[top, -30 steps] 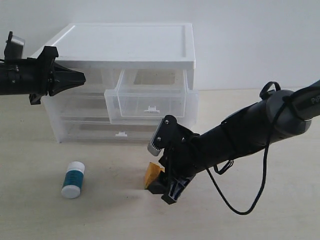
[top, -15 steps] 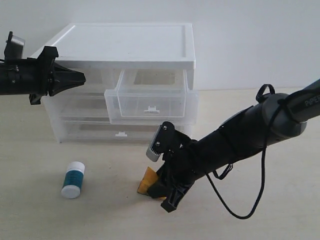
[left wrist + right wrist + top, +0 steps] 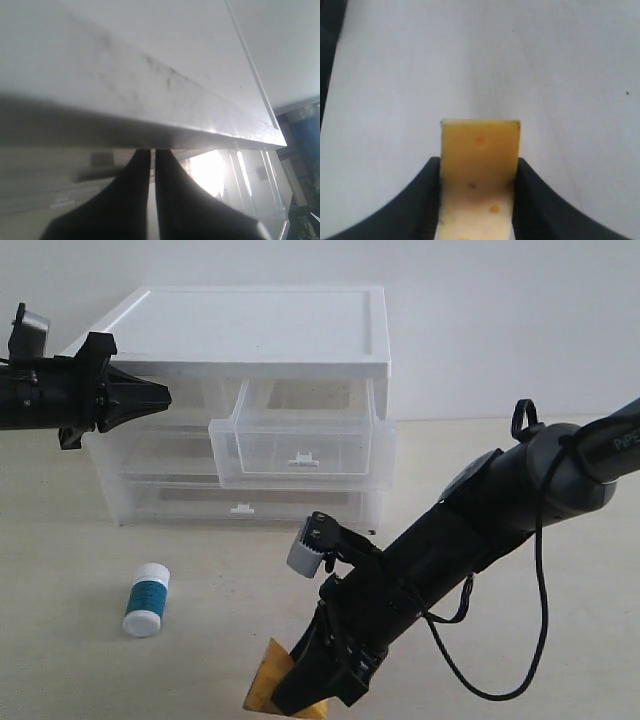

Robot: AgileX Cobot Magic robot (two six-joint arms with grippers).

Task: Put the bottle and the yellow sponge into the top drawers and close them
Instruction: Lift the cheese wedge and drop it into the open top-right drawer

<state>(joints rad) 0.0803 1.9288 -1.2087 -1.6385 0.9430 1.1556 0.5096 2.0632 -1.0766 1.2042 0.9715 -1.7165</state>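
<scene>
My right gripper (image 3: 300, 685) is shut on the yellow sponge (image 3: 265, 678), holding it near the table's front edge; in the right wrist view the sponge (image 3: 479, 165) sits squeezed between both black fingers. The bottle (image 3: 147, 599) lies on the table at the front left, apart from both grippers. The right top drawer (image 3: 295, 445) stands pulled out. My left gripper (image 3: 150, 396) is shut with nothing in it, its tip at the left top drawer (image 3: 190, 398) under the cabinet's top (image 3: 150, 75); the left gripper (image 3: 152, 155) fingers nearly touch.
The white-topped clear drawer cabinet (image 3: 260, 330) stands at the back, with two full-width drawers (image 3: 240, 505) below. A black cable (image 3: 500, 640) loops from the right arm over the table.
The right gripper has moved toward the front edge and left, carrying the sponge with it. The left arm and the bottle have not moved.
</scene>
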